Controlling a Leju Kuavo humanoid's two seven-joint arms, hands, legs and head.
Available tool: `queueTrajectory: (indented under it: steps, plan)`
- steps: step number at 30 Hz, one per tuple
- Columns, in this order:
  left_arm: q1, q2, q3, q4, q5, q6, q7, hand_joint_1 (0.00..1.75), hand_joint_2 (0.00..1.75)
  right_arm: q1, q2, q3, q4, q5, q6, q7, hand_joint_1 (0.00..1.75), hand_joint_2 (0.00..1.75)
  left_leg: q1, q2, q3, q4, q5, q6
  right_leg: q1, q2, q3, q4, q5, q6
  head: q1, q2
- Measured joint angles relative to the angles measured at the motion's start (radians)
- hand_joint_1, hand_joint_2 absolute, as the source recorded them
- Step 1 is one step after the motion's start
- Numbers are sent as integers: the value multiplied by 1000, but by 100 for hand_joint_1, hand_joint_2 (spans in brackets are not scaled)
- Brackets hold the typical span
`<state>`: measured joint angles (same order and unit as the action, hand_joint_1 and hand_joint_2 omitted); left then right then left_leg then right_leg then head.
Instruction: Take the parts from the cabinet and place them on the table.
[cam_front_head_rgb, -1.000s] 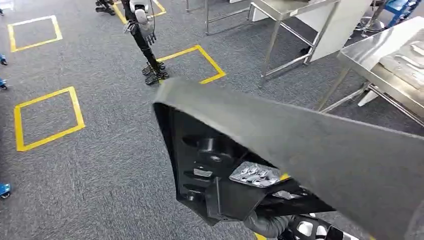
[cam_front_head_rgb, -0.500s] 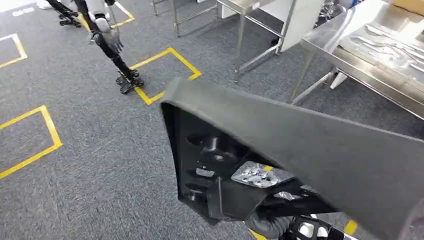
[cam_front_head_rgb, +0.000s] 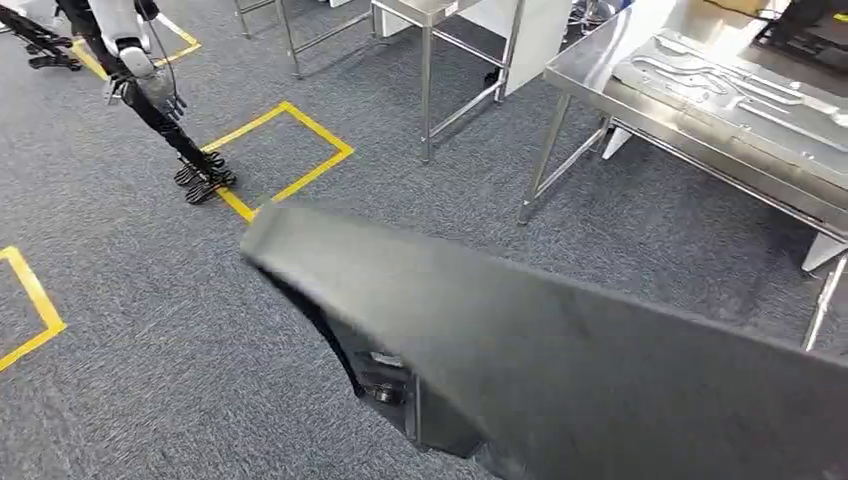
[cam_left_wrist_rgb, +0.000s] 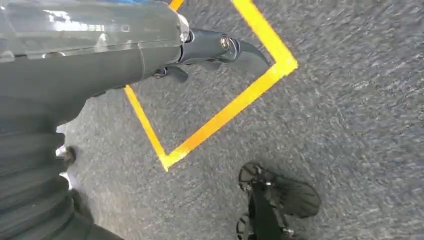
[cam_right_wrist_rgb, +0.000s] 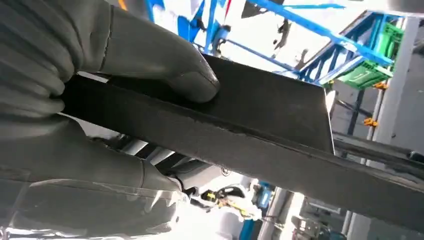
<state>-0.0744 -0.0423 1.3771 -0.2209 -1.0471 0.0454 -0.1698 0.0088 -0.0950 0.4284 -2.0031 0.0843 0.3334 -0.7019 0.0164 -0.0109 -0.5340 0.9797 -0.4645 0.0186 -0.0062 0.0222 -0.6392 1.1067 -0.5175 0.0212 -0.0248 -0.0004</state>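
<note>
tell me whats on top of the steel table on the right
A flat grey metal sheet part with cut slots lies on the steel table. The table's far end runs out of the head view, so anything there is unseen.

One black part (cam_front_head_rgb: 560, 370), two steel tables (cam_front_head_rgb: 700, 95), two other robots (cam_front_head_rgb: 140, 80)

My head view looks down past the black part (cam_front_head_rgb: 600, 370) to carpet (cam_front_head_rgb: 150, 300) and table (cam_front_head_rgb: 720, 100). My left wrist view faces the floor's yellow tape (cam_left_wrist_rgb: 225, 107). My right wrist view sits close on the same part (cam_right_wrist_rgb: 260, 125).
</note>
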Motion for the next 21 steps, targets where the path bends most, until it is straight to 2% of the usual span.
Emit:
queueTrajectory:
  steps: [1,2,3,4,5,6,7,8,9,12,13,14,15,17,18,19,20,21]
  plan:
    - [3,0,0,0,0,0,0,0,175,1,0,5,-2,4,-3,0,175,175,-1,13,-1,0,0,1,-2,-10,-42,87,-43,5,0,0]
    - [4,0,0,0,-2,0,1,0,175,2,0,6,-2,5,-6,0,175,175,-3,27,-2,0,-1,2,-4,-12,-81,169,-74,9,0,0]
    - [3,2,0,0,-3,-1,1,0,175,2,-3,7,-2,5,-9,0,175,175,-3,39,-3,1,-1,2,-7,-13,-105,217,-83,12,0,0]
    - [2,2,0,0,-3,-2,1,0,175,2,-5,8,-2,3,-12,0,175,175,-3,49,-3,1,-2,1,-8,-15,-101,211,-67,14,0,0]
    - [-1,2,0,0,-3,-2,1,0,175,0,-7,8,-2,-3,-12,0,175,175,-3,59,-2,2,-4,0,-8,-19,-74,161,-34,14,0,0]
    - [-4,2,0,0,-3,-3,1,0,175,-2,-9,8,-2,-10,-11,0,175,175,-3,68,0,2,-5,-2,-8,-28,-25,71,10,12,0,0]
    - [-6,2,-1,0,-3,-3,0,0,175,-8,-10,8,-2,-20,-8,0,175,175,-4,76,4,4,-8,-6,-7,-50,33,-30,48,7,0,0]
    - [-6,2,-1,0,-4,-3,-1,0,175,-18,-13,8,-2,-31,-2,0,175,175,-8,82,7,6,-12,-11,-1,-106,72,-101,52,-3,0,0]
    - [-7,2,-2,0,-8,-2,-1,0,175,-30,-16,8,1,-38,3,0,175,175,-13,90,8,10,-17,-19,5,-92,71,-103,54,-11,0,0]
    - [-13,2,-4,0,-11,-2,-1,0,175,-45,-25,5,8,-48,16,0,175,175,-13,116,14,5,-17,-33,9,-61,62,-102,56,-23,0,0]
    - [-15,2,-6,0,-12,-3,-1,0,175,-50,-26,5,11,-48,19,0,175,175,-9,108,12,11,-25,-42,-4,-50,68,-112,64,-33,0,0]
    - [-17,2,-6,0,-12,-4,-1,0,175,-57,-26,5,12,-50,22,0,175,175,-5,61,5,37,-45,-47,-3,-43,69,-114,65,-39,0,0]
    - [-17,2,-6,0,-12,-6,0,0,175,-68,-26,5,17,-53,24,0,175,175,-4,36,-23,100,-85,-48,-3,-35,67,-113,67,-46,0,0]
    - [-14,5,-6,0,-12,-6,3,0,175,-75,-26,5,24,-55,28,0,175,175,-4,20,-99,259,-157,-53,-1,-14,65,-113,67,-49,0,0]
    - [-13,5,-6,0,-11,-6,8,0,175,-75,-26,5,29,-57,31,0,175,175,-3,20,-130,318,-171,-55,0,-2,64,-112,67,-49,0,0]
    - [-12,5,-6,0,-10,-4,11,0,175,-75,-26,5,35,-59,35,0,175,175,-3,20,-138,327,-160,-54,0,9,65,-111,67,-49,0,0]
    - [-12,5,-6,0,-9,-1,13,0,175,-75,-26,5,39,-60,36,0,175,175,-3,19,-121,282,-121,-53,0,21,66,-110,67,-49,0,0]
    - [-14,5,-6,0,-8,4,17,0,175,-75,-26,5,42,-62,37,0,175,175,-3,17,-90,210,-77,-50,0,32,67,-108,66,-47,0,0]
